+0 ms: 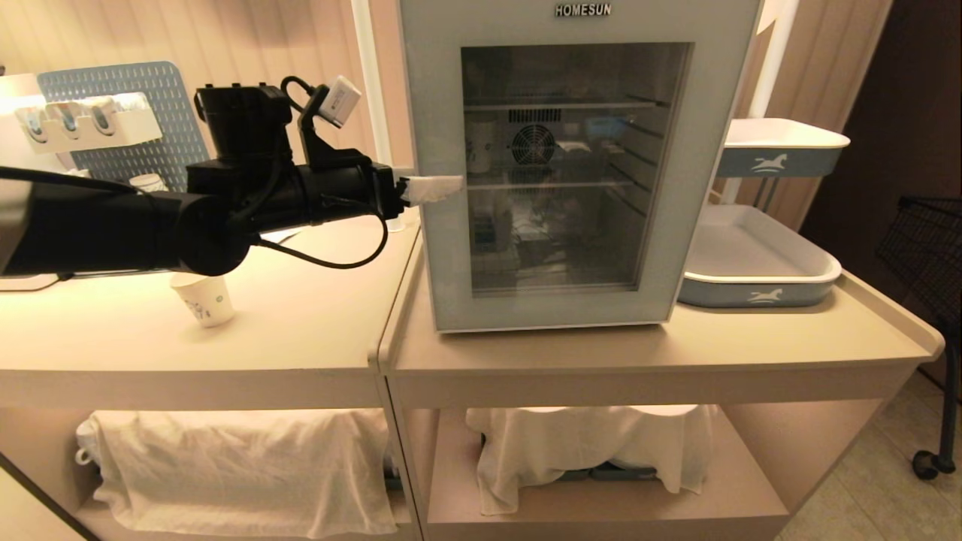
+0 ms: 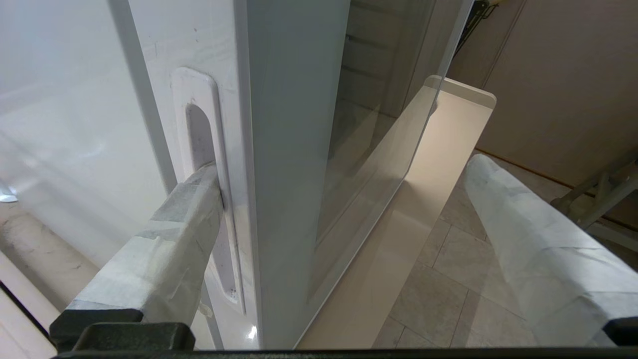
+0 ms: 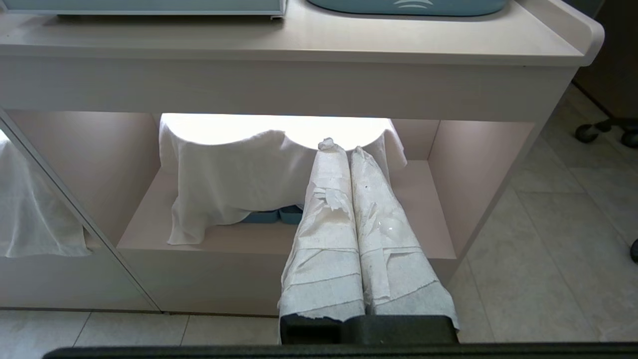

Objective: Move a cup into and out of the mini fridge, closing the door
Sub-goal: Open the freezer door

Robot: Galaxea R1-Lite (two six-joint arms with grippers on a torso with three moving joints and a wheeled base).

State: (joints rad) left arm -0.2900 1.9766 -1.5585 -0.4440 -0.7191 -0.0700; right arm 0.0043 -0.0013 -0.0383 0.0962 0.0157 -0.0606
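The left gripper (image 1: 436,189), spread wide, straddles the mini fridge's (image 1: 575,173) left edge, one finger (image 2: 174,234) in the door (image 2: 294,149) handle recess; the cup (image 1: 204,298) stands on the tabletop (image 1: 301,323) well left of the fridge.

Looks like staged drinks corner or café-style mock-up, not lived-in home. Pale counter units (image 1: 301,330) side by side, HOMESUN mini fridge (image 1: 571,165) on right unit, paper-cup rack (image 1: 83,120) on pegboard far left, horse-logo trays (image 1: 759,263) right, cloth-draped shelves (image 1: 240,466) below, tiled floor (image 3: 573,239).
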